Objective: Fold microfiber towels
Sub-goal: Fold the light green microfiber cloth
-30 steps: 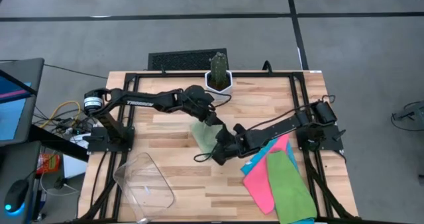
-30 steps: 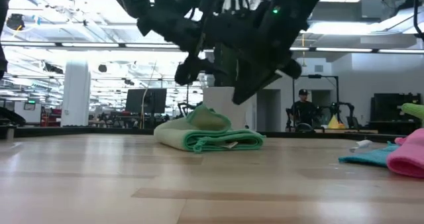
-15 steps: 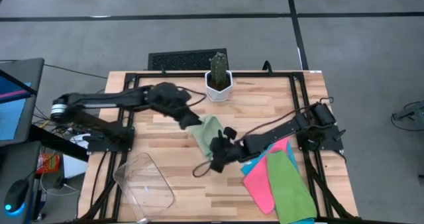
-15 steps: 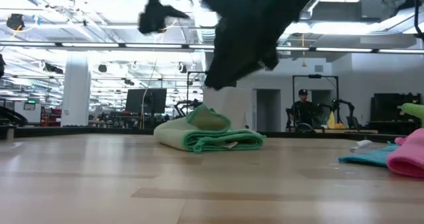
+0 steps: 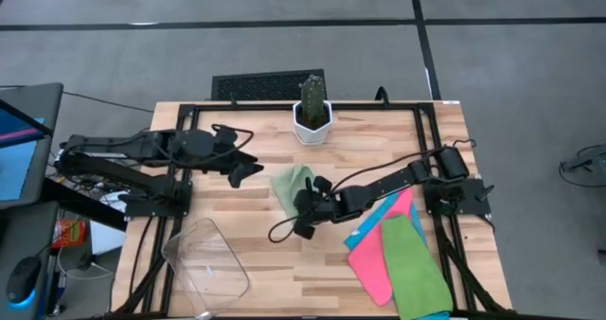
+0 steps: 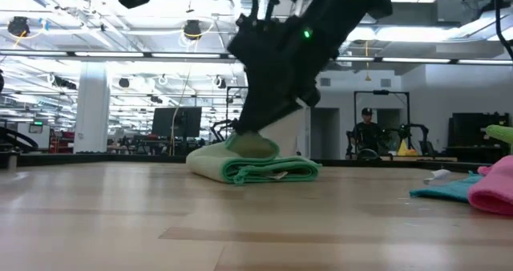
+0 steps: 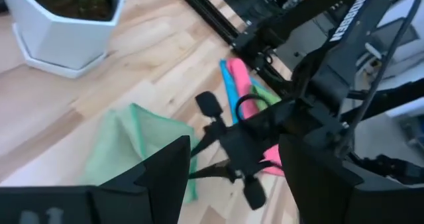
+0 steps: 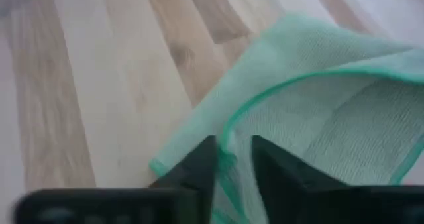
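A light green microfiber towel (image 5: 291,185) lies folded in several layers in the middle of the table, showing as a low hump in the low view (image 6: 252,165). My right gripper (image 5: 305,209) stands over its near side, closing on its hemmed edge (image 8: 233,159). My left gripper (image 5: 242,169) hangs open over the table's left half with nothing between its fingers (image 7: 232,184). Pink (image 5: 369,258), green (image 5: 417,273) and blue (image 5: 401,216) towels lie in a loose pile at the near right. My right gripper has the green towel's hemmed edge (image 8: 227,136) between its two fingers (image 8: 199,168), close to a corner of the upper layer. The fingers slant down from the table's right onto the top of the hump (image 6: 255,143). The towel stays flat on the table, slack.
A white pot with a cactus (image 5: 312,115) stands at the far edge. A clear plastic bin (image 5: 206,258) sits at the near left. Bare wood lies between the bin and the green towel. A person (image 6: 366,133) stands far back in the room.
My left gripper has left the green towel, going up and back toward the table's left edge. My right gripper has shifted a little toward the towel and sunk onto its top. The towel lies folded as before.
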`<state>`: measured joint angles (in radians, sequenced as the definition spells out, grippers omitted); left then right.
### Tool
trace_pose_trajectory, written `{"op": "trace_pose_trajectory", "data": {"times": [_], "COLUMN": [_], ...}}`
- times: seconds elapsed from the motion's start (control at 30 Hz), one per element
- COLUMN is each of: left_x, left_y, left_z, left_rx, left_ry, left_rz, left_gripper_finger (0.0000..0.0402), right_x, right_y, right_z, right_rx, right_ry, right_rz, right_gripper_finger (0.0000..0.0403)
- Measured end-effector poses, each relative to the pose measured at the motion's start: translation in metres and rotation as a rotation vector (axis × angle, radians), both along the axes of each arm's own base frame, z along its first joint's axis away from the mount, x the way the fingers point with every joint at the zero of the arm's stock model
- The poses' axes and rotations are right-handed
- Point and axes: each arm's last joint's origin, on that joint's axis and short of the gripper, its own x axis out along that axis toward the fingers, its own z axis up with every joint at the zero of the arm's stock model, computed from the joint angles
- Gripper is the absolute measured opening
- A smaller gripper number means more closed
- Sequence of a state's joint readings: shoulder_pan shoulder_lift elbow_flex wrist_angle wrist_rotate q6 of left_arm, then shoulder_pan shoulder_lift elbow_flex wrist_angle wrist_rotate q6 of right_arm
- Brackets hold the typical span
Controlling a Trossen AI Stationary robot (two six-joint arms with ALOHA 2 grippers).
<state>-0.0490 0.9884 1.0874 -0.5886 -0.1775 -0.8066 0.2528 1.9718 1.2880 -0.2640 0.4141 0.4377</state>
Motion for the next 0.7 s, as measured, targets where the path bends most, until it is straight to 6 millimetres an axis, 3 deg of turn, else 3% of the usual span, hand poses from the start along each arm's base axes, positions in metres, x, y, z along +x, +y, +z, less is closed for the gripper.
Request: {"op": "trace_pose_trajectory", "data": {"times": [0.1, 0.17, 0.4, 0.57, 0.7], "left_x": [-0.002, -0.002, 0.006, 0.014, 0.023], "left_y": [-0.001, -0.002, -0.006, -0.009, -0.014], "left_z": [-0.001, -0.001, -0.007, -0.020, -0.034], "left_rx": [0.013, 0.018, 0.034, 0.040, 0.023], "left_ry": [0.012, 0.012, 0.049, 0.084, 0.119], "left_rz": [0.014, 0.017, 0.018, 0.010, -0.008], "left_gripper_finger": [0.0224, 0.0224, 0.0224, 0.0224, 0.0224], "right_x": [-0.005, -0.006, -0.025, -0.043, -0.045], "right_y": [-0.004, -0.007, -0.009, -0.008, -0.005], "right_z": [0.006, 0.009, 0.027, 0.026, 0.024], "right_rx": [0.018, 0.045, 0.065, 0.019, 0.073], "right_ry": [0.013, 0.010, 0.019, 0.128, 0.159], "right_rz": [-0.040, -0.078, -0.265, -0.356, -0.347], "right_gripper_finger": [0.0037, 0.0015, 0.0044, 0.0039, 0.0053]}}
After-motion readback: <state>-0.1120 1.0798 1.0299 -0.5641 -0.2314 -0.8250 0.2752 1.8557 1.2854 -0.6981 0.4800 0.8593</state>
